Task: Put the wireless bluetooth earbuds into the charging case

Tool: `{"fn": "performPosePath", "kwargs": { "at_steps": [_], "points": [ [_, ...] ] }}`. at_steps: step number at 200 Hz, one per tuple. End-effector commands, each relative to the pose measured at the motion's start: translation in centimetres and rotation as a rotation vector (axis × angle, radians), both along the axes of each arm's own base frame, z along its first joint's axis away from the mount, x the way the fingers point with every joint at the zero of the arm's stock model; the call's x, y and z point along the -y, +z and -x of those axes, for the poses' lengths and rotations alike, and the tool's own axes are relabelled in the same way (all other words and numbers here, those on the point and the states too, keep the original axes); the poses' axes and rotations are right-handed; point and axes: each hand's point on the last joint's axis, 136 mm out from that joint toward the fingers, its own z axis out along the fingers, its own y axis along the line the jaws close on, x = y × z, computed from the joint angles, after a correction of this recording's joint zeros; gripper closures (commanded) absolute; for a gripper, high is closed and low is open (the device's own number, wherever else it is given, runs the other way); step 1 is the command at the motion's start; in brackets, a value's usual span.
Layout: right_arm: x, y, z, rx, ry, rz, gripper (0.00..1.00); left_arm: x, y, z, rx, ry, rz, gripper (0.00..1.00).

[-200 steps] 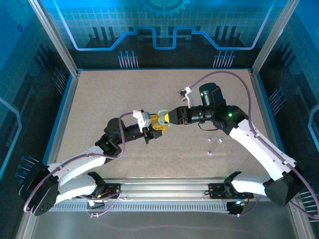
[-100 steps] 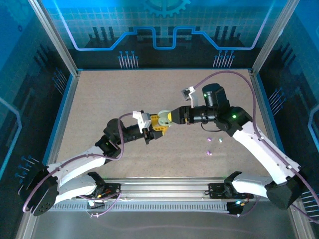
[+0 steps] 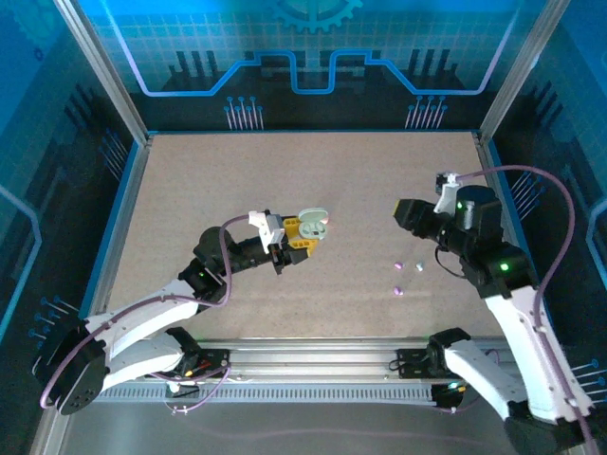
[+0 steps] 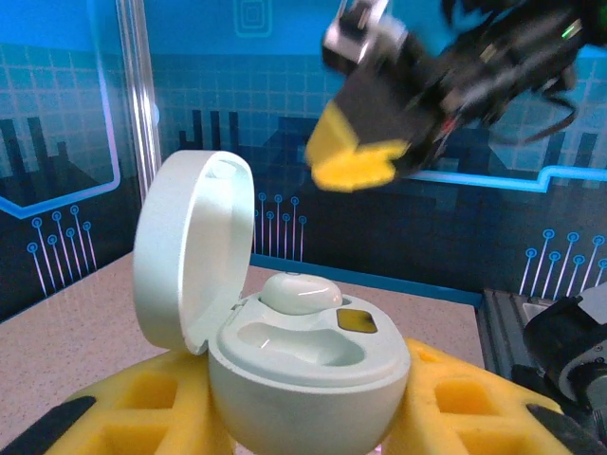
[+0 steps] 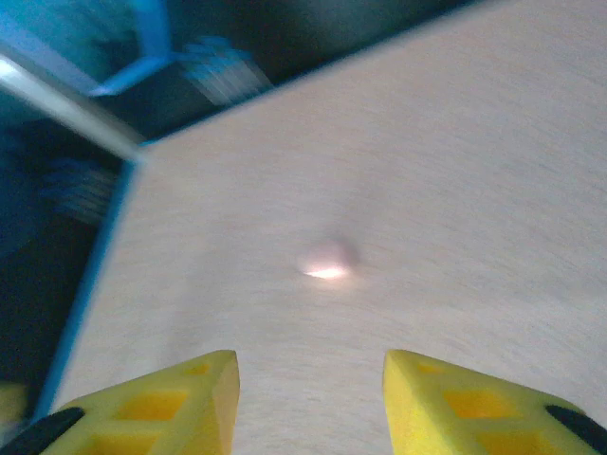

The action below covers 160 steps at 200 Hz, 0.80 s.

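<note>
The table (image 3: pixel 190 180) is lying bare across its far half and its left side, and a blue rim (image 3: pixel 121 223) and aluminium frame posts (image 3: pixel 100 71) are closing it in. The left tool (image 3: pixel 305 234) is reaching out over the middle of the table. The right tool (image 5: pixel 308 374) is hanging well apart from it toward the right edge, with a bare stretch of table lying between them.

The left tool is clenching the charging case (image 4: pixel 303 379), a pale green rounded shell, between its yellow fingers (image 4: pixel 123 408). The case is sitting upright with its lid (image 4: pixel 190 246) standing open on the hinge at the left. One seated earbud (image 4: pixel 299 292) is resting in the far well, and the near well (image 4: pixel 294 343) is showing only its own hollow. A small gold-brown square (image 4: pixel 353 322) is sitting beside the wells, and whether it is carrying writing cannot be told.

The right tool is standing released, its two yellow fingertips apart with only table showing in the gap. Ahead of it a pale piece (image 5: pixel 327 261) is lying on the table, too blurred to tell further.

Three loose earbuds (image 3: pixel 399 263) are lying on the table near the right arm, well apart from the case: two side by side and a third a little nearer the bases.
</note>
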Motion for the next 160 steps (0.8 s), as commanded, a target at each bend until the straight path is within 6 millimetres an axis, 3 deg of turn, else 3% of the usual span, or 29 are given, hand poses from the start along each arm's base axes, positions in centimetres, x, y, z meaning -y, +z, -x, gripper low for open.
{"fn": "performPosePath", "kwargs": {
  "at_steps": [1, 25, 39, 56, 91, 160],
  "points": [
    [4.4, -9.5, 1.4, -0.364, -0.195, -0.008, 0.53, -0.3, 1.6, 0.5, 0.04, 0.0, 0.035, 0.74],
    [7.4, -15.8, 1.6, -0.54, -0.296, -0.036, 0.54, -0.2, 1.6, 0.6, 0.032, -0.005, 0.038, 0.74],
    [8.4, -18.1, 1.7, -0.628, -0.32, -0.027, 0.59, -0.2, 1.6, 0.6, 0.031, -0.006, 0.041, 0.74],
    [7.9, -18.8, 1.1, -0.663, -0.258, -0.015, 0.6, -0.2, 1.7, 0.6, 0.029, -0.008, 0.044, 0.74],
    [9.8, -21.3, 0.9, -0.764, -0.282, 0.111, 0.62, 0.0, 1.7, 0.6, 0.024, -0.014, 0.048, 0.74],
    [9.2, -23.3, -1.1, -0.826, -0.192, 0.16, 0.65, 0.0, 1.6, 0.4, 0.02, -0.011, 0.045, 0.74]
  ]
}}
